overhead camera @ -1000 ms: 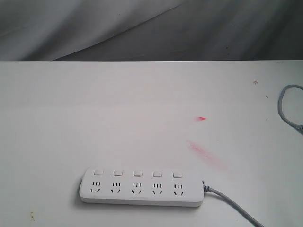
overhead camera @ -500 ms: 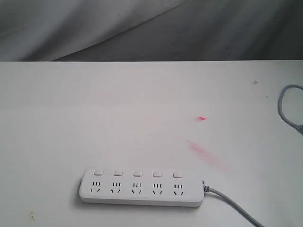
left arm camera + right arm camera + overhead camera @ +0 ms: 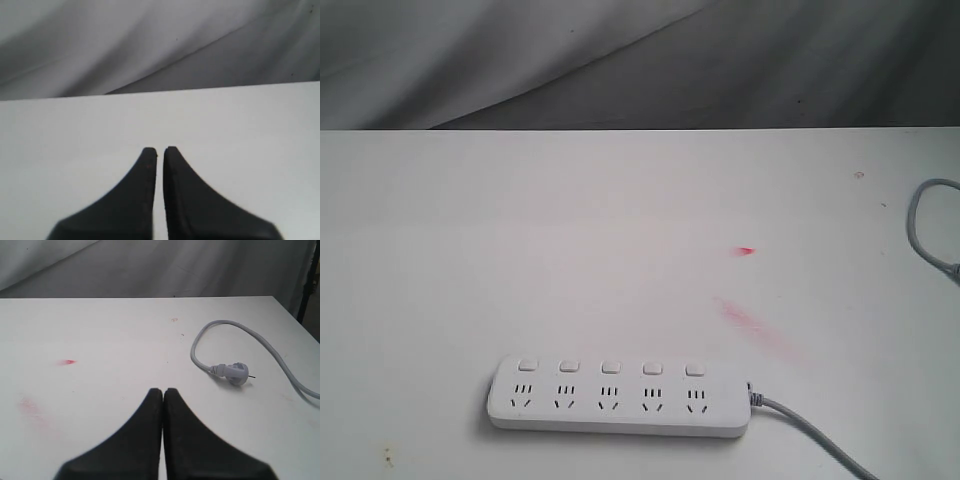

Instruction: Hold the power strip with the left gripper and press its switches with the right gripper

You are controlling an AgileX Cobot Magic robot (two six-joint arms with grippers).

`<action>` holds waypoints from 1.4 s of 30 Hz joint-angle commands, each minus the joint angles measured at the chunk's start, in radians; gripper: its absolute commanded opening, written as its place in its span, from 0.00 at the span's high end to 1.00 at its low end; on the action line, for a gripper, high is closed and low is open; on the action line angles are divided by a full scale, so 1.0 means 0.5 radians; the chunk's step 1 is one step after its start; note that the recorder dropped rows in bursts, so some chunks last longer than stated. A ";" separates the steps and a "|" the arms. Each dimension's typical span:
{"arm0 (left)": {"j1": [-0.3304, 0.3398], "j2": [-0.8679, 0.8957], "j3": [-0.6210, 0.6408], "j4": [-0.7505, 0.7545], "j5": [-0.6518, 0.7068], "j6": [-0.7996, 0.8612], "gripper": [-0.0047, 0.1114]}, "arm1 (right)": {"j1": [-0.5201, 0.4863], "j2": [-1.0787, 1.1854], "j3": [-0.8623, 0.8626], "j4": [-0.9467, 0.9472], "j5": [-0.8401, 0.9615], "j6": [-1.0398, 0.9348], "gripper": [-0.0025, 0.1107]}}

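The white power strip (image 3: 618,397) lies flat near the front of the white table (image 3: 570,240), its five switches (image 3: 611,368) in a row on the far side of the sockets and its grey cord (image 3: 815,437) leaving at the right end. Neither arm shows in the exterior view. In the left wrist view my left gripper (image 3: 160,150) is shut with a thin slit between the fingers, nothing held, bare table beyond it. In the right wrist view my right gripper (image 3: 163,391) is shut and empty; the power strip is out of both wrist views.
A grey cable loop with its plug (image 3: 232,372) lies on the table ahead and to the side of the right gripper; the loop (image 3: 930,225) shows at the exterior view's right edge. Red smears (image 3: 750,325) mark the tabletop. Grey cloth (image 3: 620,60) hangs behind the table's far edge.
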 commanded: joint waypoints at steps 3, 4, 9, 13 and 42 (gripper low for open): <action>-0.008 0.444 -0.617 0.006 0.136 -0.212 0.90 | -0.012 -0.010 0.008 0.003 -0.016 0.002 0.98; -0.008 0.517 -0.730 0.006 0.193 -0.222 0.90 | -0.012 -0.010 0.008 0.003 -0.016 0.002 0.98; -0.008 0.937 -1.355 0.179 0.515 -0.222 0.90 | -0.012 -0.010 0.008 0.003 -0.016 0.002 0.98; -0.008 1.114 -1.627 0.179 0.546 -0.166 0.90 | -0.012 -0.010 0.008 0.003 -0.016 0.002 0.98; 1.334 1.668 -1.690 -2.667 1.618 3.429 0.90 | -0.012 -0.010 0.008 0.003 -0.016 0.002 0.98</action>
